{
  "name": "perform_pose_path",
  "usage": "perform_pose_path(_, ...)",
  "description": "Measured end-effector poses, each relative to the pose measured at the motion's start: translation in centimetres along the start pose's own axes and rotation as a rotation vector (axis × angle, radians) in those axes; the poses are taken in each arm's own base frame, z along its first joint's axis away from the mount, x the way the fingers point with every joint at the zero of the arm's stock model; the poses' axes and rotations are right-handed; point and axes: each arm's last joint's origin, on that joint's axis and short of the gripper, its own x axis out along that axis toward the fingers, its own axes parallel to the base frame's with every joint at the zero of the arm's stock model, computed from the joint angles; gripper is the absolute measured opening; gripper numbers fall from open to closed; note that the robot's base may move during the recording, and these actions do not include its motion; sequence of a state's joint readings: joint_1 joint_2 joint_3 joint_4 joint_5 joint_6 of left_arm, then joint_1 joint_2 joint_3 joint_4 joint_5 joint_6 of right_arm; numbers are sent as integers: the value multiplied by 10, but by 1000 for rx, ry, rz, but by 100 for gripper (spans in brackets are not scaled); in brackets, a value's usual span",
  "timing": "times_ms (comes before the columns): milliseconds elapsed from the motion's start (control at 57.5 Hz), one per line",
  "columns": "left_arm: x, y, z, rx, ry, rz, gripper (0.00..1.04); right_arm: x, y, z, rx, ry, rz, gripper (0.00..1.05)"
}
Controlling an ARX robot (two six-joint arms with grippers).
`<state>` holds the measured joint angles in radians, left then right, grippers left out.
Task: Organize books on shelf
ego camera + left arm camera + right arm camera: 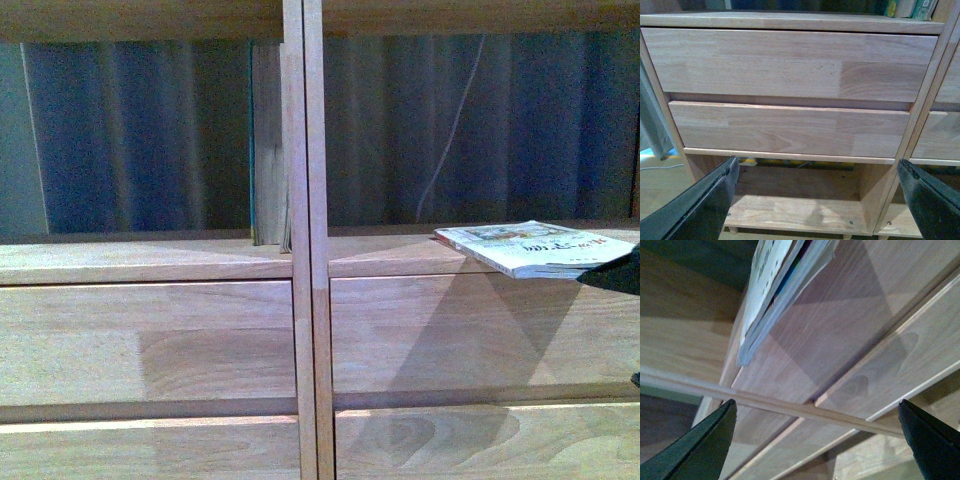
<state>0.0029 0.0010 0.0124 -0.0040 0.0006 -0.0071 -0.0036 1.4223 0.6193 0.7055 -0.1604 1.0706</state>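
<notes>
Several books show on the shelf (150,262). The white paperback (530,248) lies flat on the open board of the right column, at its front edge and towards its right end. One corner juts out past that edge, above the upper drawer front (470,330). Its cover carries black Chinese lettering with a touch of red and a small colourful picture (the characters are too small to read). The teal-edged book (262,140) stands upright at the right end of the left column's board, against the central upright (303,150). In the left wrist view a few book spines (912,7), green and pale, are cut off at that same end, and their print is blurred.

The left gripper (815,200) faces the left column's two drawer fronts. Its fingers (705,205) are spread wide with nothing between them. The right gripper (817,440) is spread just as wide and also empty. Its fingers (700,450) are well apart from the paperback, which this camera sees from underneath, along with the drawer fronts.

Behind the open columns hangs a blue-grey curtain (120,130), with a thin white cable (450,130) running down it.
</notes>
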Motion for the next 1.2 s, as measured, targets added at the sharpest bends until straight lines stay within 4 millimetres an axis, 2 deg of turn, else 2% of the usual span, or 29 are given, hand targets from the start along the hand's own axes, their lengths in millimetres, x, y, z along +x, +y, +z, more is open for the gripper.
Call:
perform_pose_path(295,0,0,0,0,0,0,97,34,14,18,136,-80,25,98)
perform_pose_path(626,0,0,0,0,0,0,97,66,18,38,209,-150,-26,98)
perform_pose_path(973,0,0,0,0,0,0,97,82,29,49,249,-164,-23,97)
perform_pose_path(1199,0,0,0,0,0,0,97,86,30,43,250,-152,-42,65)
